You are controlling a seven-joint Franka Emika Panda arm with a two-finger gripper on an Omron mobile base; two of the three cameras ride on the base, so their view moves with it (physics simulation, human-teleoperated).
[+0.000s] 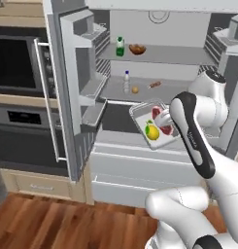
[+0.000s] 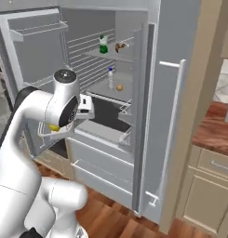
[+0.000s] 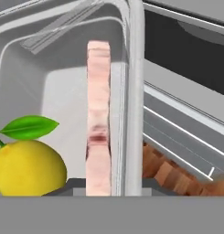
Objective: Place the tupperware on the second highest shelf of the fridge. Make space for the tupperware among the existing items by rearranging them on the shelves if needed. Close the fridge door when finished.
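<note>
The tupperware [image 1: 154, 124] is a shallow whitish tub with a lemon [image 1: 151, 131] and red pieces inside. It hangs tilted in front of the open fridge [image 1: 159, 29], below its shelves. In the hand view my gripper [image 3: 111, 185] is shut on the tupperware's [image 3: 63, 91] rim and a red slice [image 3: 98, 114], beside the lemon. The upper shelf in view holds a green bottle [image 1: 120, 46] and a brown item [image 1: 137, 48]. The shelf below it [image 1: 115, 95] carries a white bottle [image 1: 126, 81], a small yellow item [image 1: 135, 89] and an orange sausage piece [image 1: 155, 84].
The fridge's left door [image 1: 67, 97] stands open, with bins on its inside, next to the black oven [image 1: 13, 63]. The right door [image 2: 171, 116] is open too. Two drawers [image 1: 135, 170] sit below the tub. A wooden counter [image 2: 213, 135] lies to the right.
</note>
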